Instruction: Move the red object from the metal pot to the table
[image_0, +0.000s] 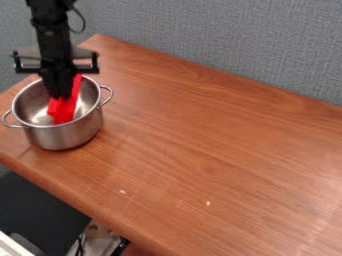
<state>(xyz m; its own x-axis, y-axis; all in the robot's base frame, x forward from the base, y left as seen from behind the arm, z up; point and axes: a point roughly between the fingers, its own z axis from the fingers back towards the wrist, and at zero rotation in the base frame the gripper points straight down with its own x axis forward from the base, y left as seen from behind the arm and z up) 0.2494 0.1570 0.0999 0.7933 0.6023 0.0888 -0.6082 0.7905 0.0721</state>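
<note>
- From the single camera view, I look down at an angle on a reddish-brown wood-grain tabletop (214, 140) with a rounded near edge; a grey textured wall runs behind it.
- I see the metal pot (56, 118) standing upright near the left end of the tabletop, shiny, round and straight-sided, with a small loop handle showing at its right rim and another at its left.
- My arm comes down from the top left corner, dark and upright, and the tool (60, 92) points straight down over the pot's mouth.
- I read the tool as closed narrow on the red object (63, 104); its jaws pinch the bar partway down, so it shows bright red below the black fingers and up along their right side.
- The red object hangs tilted a little, its lower end still inside the pot's opening, just above the pot's floor as far as I can tell; I cannot tell whether that end touches the metal.
- A black crossbar on the tool sticks out level to both sides, above the pot's rim.
- The rest of the tabletop to the right of the pot carries a few tiny pale specks toward the front.
- Below the near edge I make out dark floor and some pale clutter, too blurred to name.
</note>
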